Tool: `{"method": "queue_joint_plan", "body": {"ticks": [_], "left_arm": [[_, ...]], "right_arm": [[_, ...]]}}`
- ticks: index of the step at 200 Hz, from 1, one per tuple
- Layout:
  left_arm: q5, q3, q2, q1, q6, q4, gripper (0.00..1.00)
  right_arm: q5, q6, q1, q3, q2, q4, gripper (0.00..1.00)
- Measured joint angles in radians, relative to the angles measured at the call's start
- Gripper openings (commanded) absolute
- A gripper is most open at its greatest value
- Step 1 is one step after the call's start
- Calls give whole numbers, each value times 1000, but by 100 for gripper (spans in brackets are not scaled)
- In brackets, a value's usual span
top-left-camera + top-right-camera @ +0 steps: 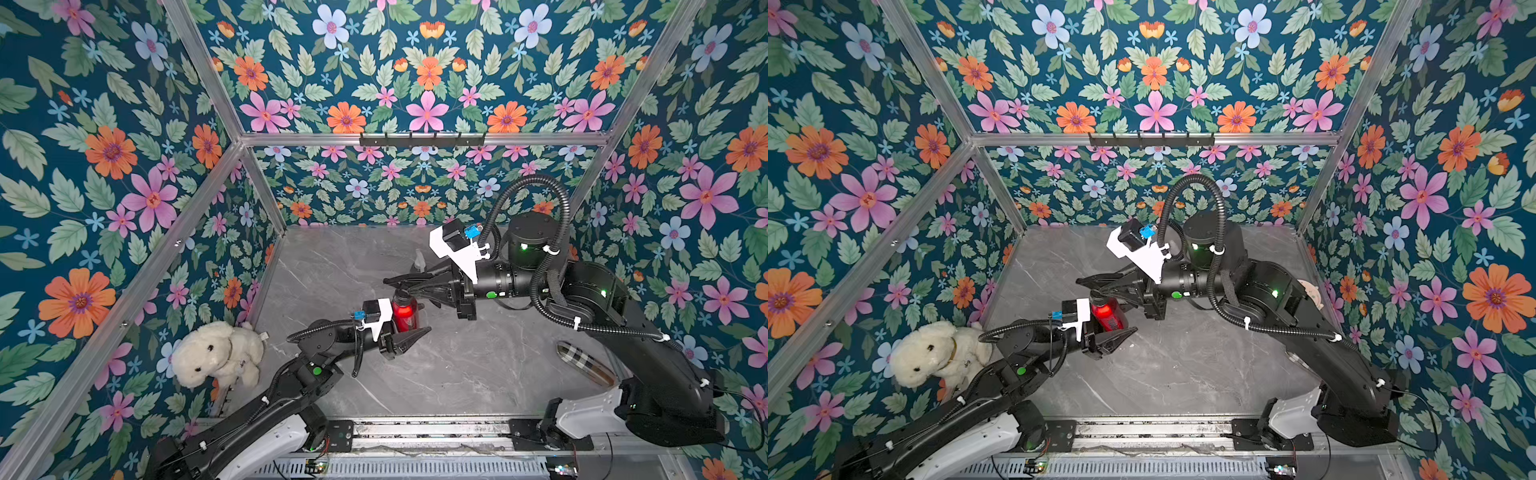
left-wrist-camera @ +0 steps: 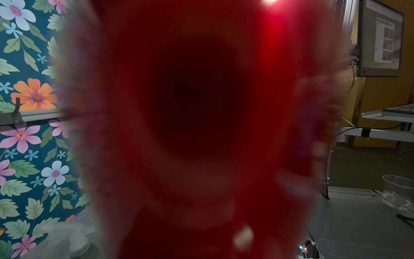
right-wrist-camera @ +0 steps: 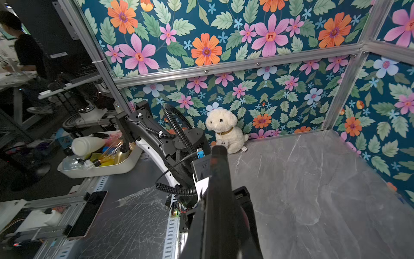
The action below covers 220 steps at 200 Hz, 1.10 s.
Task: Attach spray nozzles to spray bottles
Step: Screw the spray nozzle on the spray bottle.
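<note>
Left gripper (image 1: 409,325), reaching in from 7 o'clock, is clamped on the body of a small shiny red cylindrical bottle (image 1: 405,313). It holds the bottle upright just off the centre of the grey marbled worktop (image 1: 478,365). Whether the base rests on the surface or hangs above it cannot be told. The hold is so close that the left wrist view shows little but a red blur.

Right gripper (image 1: 398,288) comes across from 3 o'clock, jaws drawn together at the bottle's top. There it appears to pinch the small black spray nozzle (image 1: 401,294) seated on the neck.

The arrangement reads as a brace and a turn. One arm pins the bottle so it cannot spin, and the other is placed to twist the nozzle home. The likely hazards are a crooked thread or the glossy bottle slipping round in the grasp.

A translucent grey plastic bottle (image 1: 419,261) stands toward 12 o'clock, partly hidden behind the right arm, its own nozzle already on top. A white plush dog (image 1: 216,353) sits in the 8 o'clock corner, well apart from the work.
</note>
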Motion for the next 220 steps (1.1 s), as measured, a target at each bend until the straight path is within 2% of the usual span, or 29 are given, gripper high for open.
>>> {"method": "queue_joint_plan", "body": {"ticks": [75, 115, 163, 220], "left_arm": [[-64, 34, -17, 1, 48, -121, 0], [-89, 42, -7, 1, 81, -153, 0], [-112, 27, -13, 1, 89, -162, 0], [-192, 1, -36, 1, 89, -175, 0]], "right_arm": [[149, -58, 20, 219, 94, -214, 0], [188, -64, 20, 354, 165, -346, 0], [211, -46, 24, 303, 148, -339, 0], [314, 31, 64, 168, 106, -219, 0]]}}
